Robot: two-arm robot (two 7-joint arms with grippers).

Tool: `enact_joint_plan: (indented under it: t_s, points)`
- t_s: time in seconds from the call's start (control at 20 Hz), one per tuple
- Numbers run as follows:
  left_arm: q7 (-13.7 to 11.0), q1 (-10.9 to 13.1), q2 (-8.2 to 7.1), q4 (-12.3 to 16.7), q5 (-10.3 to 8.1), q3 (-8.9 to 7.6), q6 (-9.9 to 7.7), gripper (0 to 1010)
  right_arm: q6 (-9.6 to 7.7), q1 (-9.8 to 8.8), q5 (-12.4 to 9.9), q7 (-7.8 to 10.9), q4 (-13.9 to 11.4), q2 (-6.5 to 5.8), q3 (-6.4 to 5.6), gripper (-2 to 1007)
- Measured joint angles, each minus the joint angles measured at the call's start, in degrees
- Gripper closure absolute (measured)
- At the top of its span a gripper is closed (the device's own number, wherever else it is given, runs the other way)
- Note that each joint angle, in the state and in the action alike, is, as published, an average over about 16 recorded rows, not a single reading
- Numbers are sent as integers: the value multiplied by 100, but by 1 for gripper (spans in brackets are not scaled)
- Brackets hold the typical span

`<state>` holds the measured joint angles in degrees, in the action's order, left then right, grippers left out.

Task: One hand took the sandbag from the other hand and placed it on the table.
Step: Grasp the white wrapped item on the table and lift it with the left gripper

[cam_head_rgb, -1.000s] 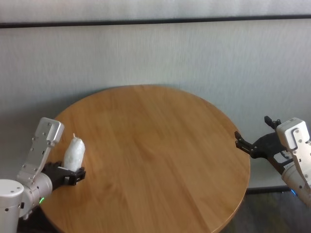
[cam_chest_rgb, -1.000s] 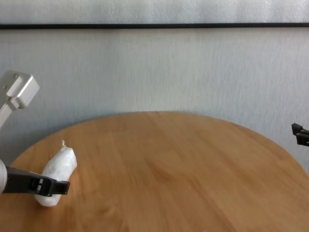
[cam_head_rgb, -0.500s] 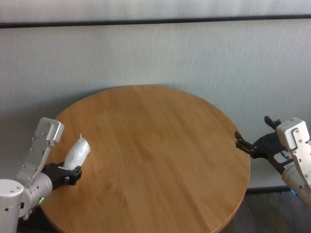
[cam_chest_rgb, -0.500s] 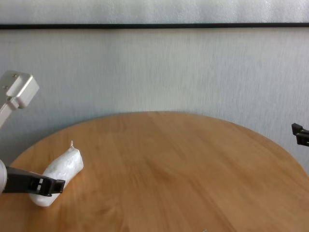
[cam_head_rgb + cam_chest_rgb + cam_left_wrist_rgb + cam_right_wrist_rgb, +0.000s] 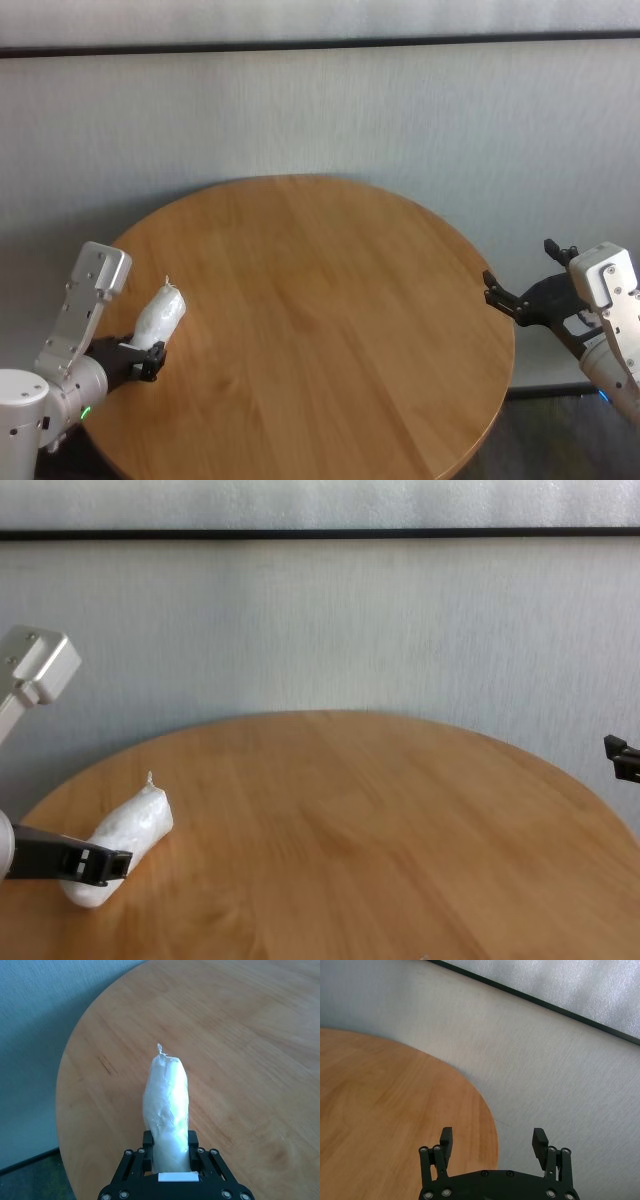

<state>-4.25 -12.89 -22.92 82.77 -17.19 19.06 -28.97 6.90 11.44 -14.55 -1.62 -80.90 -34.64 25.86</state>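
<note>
Round table (image 5: 320, 300) bears the sandbag (image 5: 166, 1110), pinched by left gripper (image 5: 170, 1152); right gripper (image 5: 492, 1142) gapes.

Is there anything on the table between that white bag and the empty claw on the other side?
Nothing: in the head view, only bare table lies between the sandbag, clamped in the left claw, and the open right claw.

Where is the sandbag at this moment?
The sandbag is at the table's left edge in the head view, clamped at its lower end by the left gripper, its twisted tip pointing away from the robot.
</note>
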Motion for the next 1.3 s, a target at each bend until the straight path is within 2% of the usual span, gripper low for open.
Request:
enact_joint_plan:
  t_s: [0.55,1.3]
  points:
    - [0,0,0,0,-2,0,0,623,0,0,0,0,0,0,0,2]
    - [0,0,0,0,-1,0,0,629,0,0,0,0,0,0,0,2]
